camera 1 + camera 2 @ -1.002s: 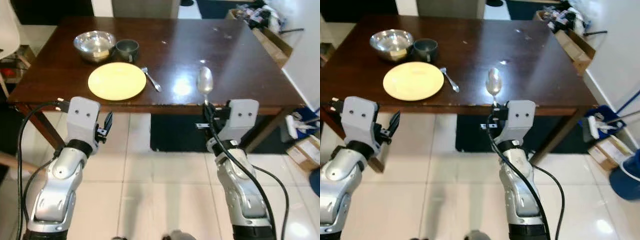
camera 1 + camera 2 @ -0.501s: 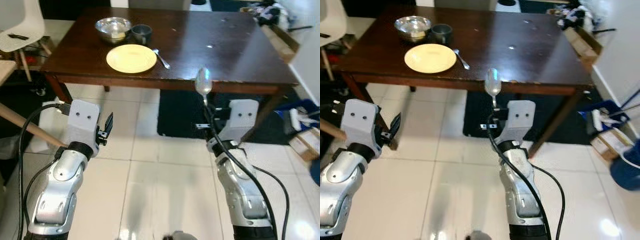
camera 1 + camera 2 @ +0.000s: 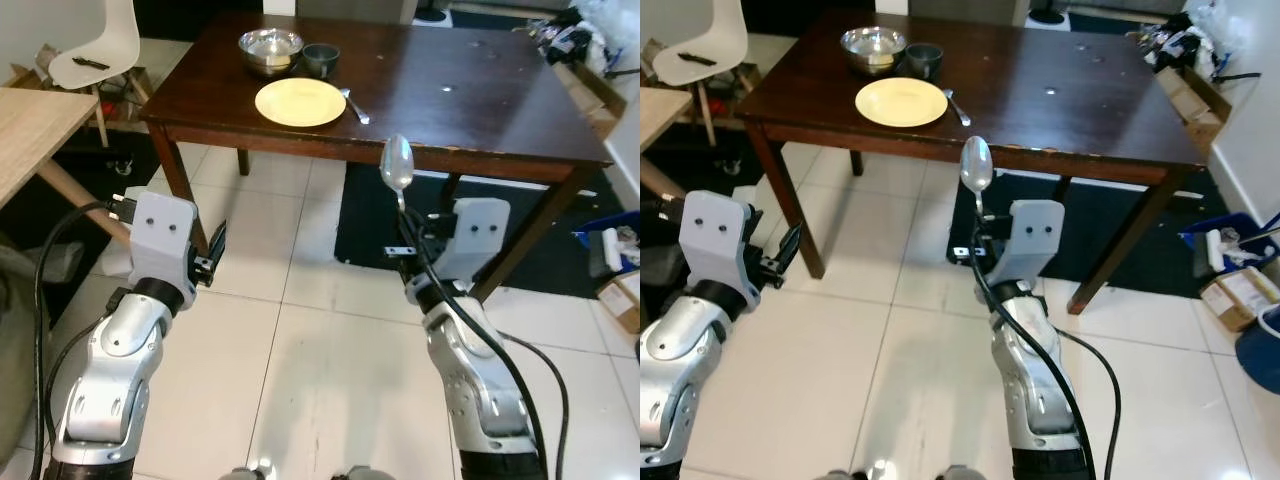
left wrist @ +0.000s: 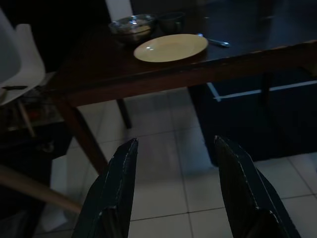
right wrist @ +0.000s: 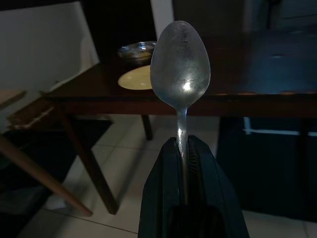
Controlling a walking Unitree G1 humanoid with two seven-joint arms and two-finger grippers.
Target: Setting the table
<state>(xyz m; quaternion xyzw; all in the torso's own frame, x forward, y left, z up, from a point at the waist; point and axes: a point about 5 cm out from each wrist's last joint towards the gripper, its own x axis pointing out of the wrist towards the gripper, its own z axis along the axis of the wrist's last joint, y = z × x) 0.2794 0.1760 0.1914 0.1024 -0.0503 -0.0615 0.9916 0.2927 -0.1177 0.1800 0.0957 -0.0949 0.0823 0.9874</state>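
- Plate (image 3: 300,102), bowl (image 3: 270,50), cup (image 3: 320,58) and fork (image 3: 356,105) laid on table (image 3: 480,110) at 12 o'clock
- Right gripper (image 5: 182,148) clamps spoon (image 3: 397,165), undelivered; left gripper (image 4: 173,148) wide, empty

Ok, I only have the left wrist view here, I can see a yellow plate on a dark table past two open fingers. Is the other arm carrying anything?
Observer: Yes. The right gripper is shut on a spoon, held upright by its handle with the bowl end up.
Operator: Is the spoon over the table?
Observer: No. In the head views the right gripper hangs over the white tile floor, short of the table.
Operator: What else is near the plate?
Observer: Beyond the yellow plate stand a steel bowl and a dark cup. A piece of cutlery lies on the table at the plate's right.
Operator: Anything to my left?
Observer: A white chair and the corner of a light wooden table.
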